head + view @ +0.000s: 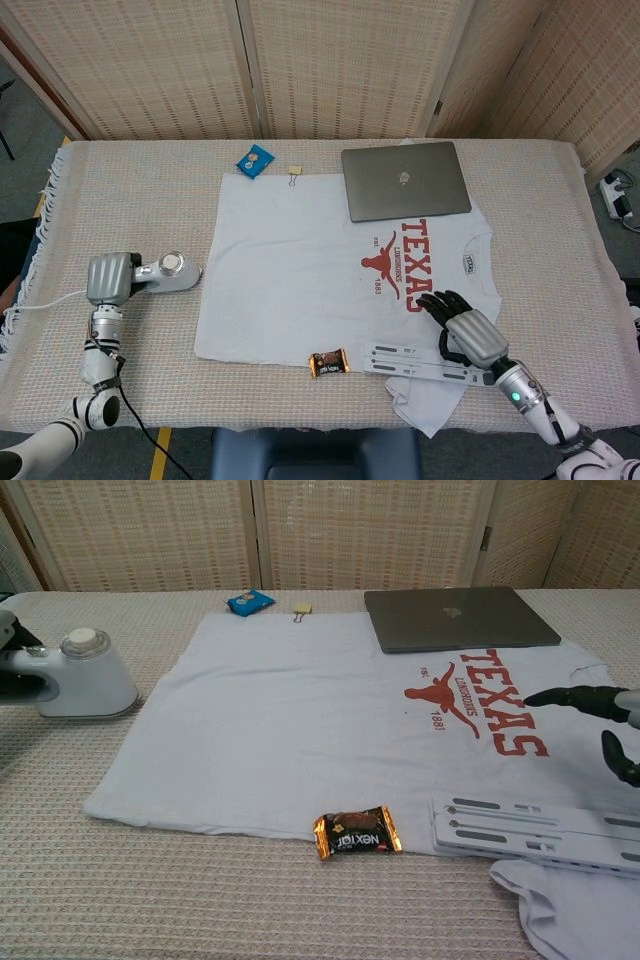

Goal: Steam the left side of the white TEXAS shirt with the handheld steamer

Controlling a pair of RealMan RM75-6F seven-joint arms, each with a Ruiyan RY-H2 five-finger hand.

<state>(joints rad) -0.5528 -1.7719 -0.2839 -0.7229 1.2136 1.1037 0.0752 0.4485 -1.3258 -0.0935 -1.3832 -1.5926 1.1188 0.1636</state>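
The white TEXAS shirt (310, 270) (320, 710) lies flat on the table, with its red print toward the right. A white handheld steamer (172, 272) (90, 675) stands on the tablecloth just off the shirt's left edge. My left hand (108, 279) (12, 660) grips its handle; the chest view cuts most of that hand off at its left border. My right hand (468, 328) (600, 720) hovers over the shirt beside the red lettering, fingers spread and holding nothing.
A flat white folding rack (430, 362) (535, 830) lies on the shirt's front right part, with a snack bar (328, 362) (357, 832) beside it. The grey laptop (405, 180) covers the shirt's far right corner. A blue packet (254, 161), a binder clip (295, 171) and the steamer's cord (40, 305) are also there.
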